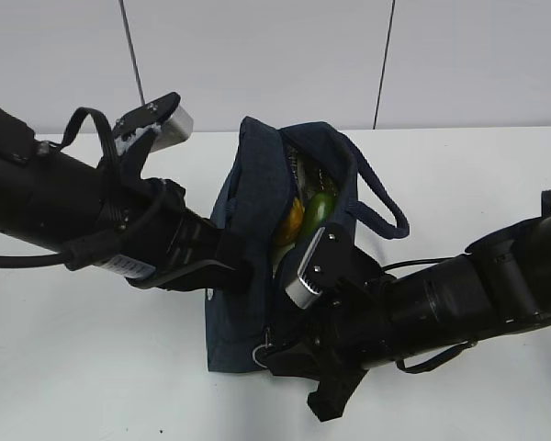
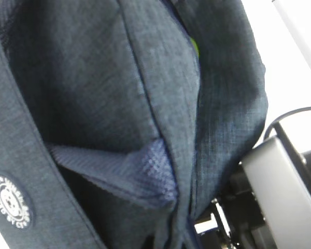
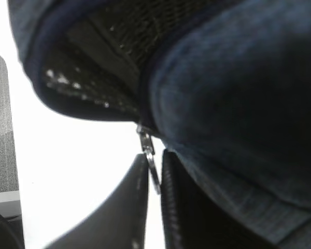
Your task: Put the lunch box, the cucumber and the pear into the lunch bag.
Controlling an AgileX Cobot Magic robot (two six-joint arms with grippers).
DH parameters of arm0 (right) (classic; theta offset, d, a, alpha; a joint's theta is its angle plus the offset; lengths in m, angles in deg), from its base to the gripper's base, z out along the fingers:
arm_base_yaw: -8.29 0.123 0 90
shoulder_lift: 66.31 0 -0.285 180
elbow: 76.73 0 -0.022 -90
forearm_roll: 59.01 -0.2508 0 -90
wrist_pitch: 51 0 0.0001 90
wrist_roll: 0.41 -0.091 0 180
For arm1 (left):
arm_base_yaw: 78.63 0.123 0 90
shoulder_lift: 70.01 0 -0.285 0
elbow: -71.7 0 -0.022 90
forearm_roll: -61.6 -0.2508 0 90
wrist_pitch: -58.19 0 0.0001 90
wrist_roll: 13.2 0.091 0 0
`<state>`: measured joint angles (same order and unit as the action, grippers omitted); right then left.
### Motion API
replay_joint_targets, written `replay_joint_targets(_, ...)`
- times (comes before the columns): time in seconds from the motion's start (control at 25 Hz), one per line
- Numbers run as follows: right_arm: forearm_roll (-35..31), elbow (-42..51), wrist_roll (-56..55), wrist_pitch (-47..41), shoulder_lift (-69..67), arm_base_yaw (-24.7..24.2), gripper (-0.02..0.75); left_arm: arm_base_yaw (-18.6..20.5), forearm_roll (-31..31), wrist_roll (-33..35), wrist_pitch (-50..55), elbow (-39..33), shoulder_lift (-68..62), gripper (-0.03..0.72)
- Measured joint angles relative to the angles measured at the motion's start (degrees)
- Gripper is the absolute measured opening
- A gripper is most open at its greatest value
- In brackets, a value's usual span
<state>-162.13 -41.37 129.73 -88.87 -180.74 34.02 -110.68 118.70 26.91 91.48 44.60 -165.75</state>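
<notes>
The navy lunch bag (image 1: 248,193) stands mid-table with its zipper open at the top. Inside it show the yellow-orange pear (image 1: 289,220) and the end of the green cucumber (image 1: 320,209). The lunch box is hidden. My left gripper (image 1: 241,272) presses into the bag's left wall; its fingers are hidden, and the bag's fabric (image 2: 93,78) fills the left wrist view, gathered to a fold at the bottom. My right gripper (image 1: 274,354) sits low at the bag's front end. Its jaws (image 3: 154,174) stand narrow around the silver zip pull (image 3: 150,161).
The bag's strap handle (image 1: 386,216) loops out to the right above my right arm. That arm's silver camera housing (image 1: 308,271) sits close against the bag. A white table (image 1: 92,367) lies all around, with a white wall behind.
</notes>
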Motion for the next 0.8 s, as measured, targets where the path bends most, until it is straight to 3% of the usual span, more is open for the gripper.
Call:
replay_joint_targets(0.12,0.0,0.0,-0.1,-0.1,0.0,0.0,0.006,0.0,-0.1,0.0,-0.1,0.0,0.0,-0.015)
replay_joint_targets(0.8,11.5,0.0,-16.6,-5.1,6.8,0.0,0.006,0.0,-1.4,0.0,-0.9,0.0,0.0,-0.015)
